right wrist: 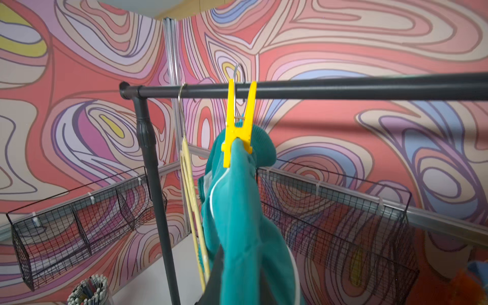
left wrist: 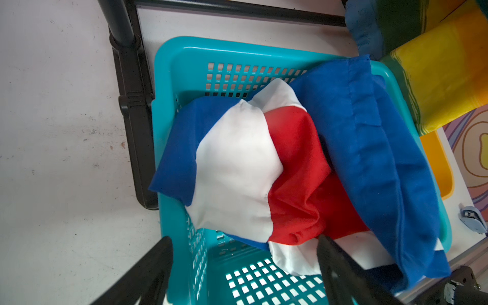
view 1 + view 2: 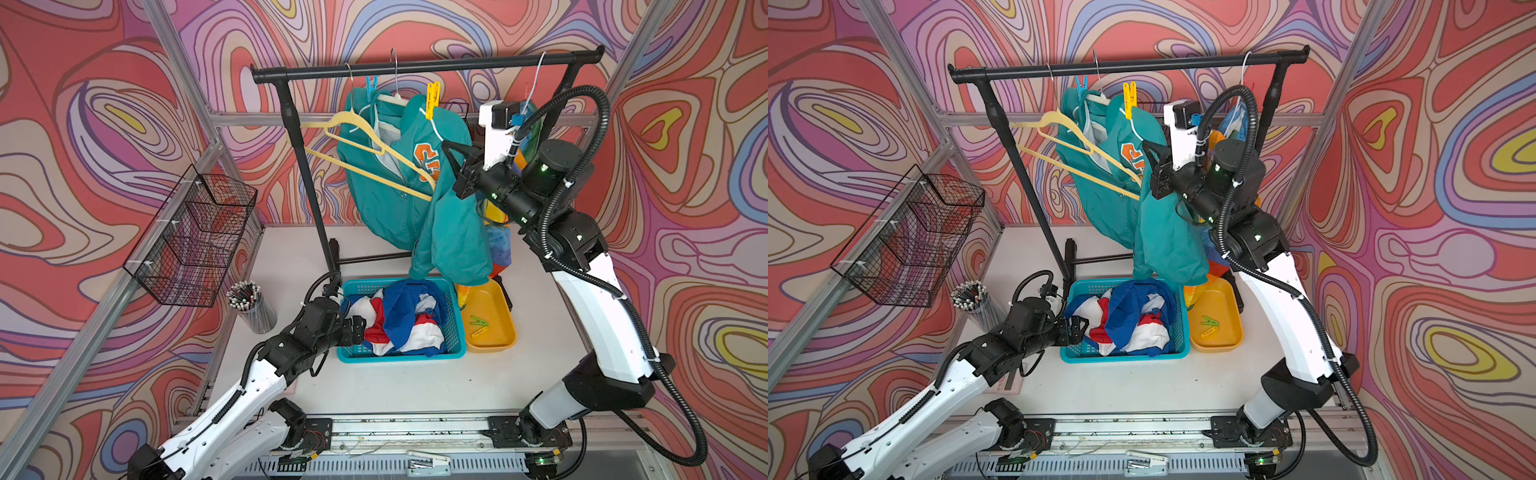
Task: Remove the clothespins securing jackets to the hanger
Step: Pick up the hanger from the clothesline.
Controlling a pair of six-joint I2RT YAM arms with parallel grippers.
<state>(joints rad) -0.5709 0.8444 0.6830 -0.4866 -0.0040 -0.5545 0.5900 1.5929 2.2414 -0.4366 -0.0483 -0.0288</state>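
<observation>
My right gripper [image 3: 449, 148] is pinched shut on the teal jacket [image 3: 386, 199], below the yellow clothespin [image 3: 432, 99] clipped onto it.

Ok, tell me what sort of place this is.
Probably a robot test cell staged as a laundry corner: aluminium frame, printed swirl backdrop, small garment rack with a clothespinned teal jacket.

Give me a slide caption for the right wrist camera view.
Right wrist view: yellow clothespin clamps the teal jacket beneath the black rail.
</observation>
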